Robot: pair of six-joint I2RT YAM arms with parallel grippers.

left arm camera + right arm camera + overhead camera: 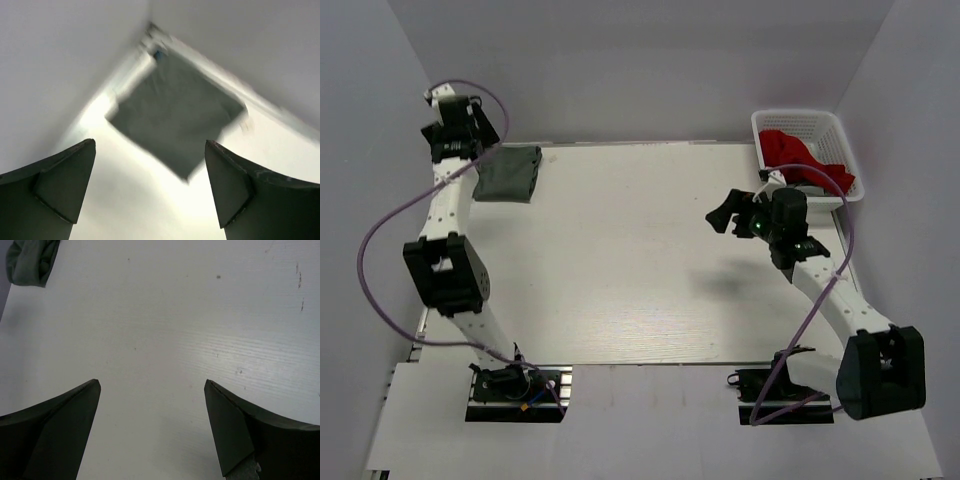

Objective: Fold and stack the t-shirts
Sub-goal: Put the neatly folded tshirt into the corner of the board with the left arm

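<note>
The dark olive-grey t-shirt (510,172) lies folded in a flat square at the table's far left corner. It also shows in the left wrist view (175,115) and at the top left of the right wrist view (29,260). My left gripper (485,128) hovers just left of and above it, open and empty (150,165). The bright red t-shirt (788,150) lies bunched in the white basket (800,120). My right gripper (723,212) is open and empty over bare table (152,390), left of the basket.
The white lattice basket stands off the table's far right corner. Grey walls close in the back and both sides. A purple cable loops off each arm. The white tabletop (640,260) lies between the two arms.
</note>
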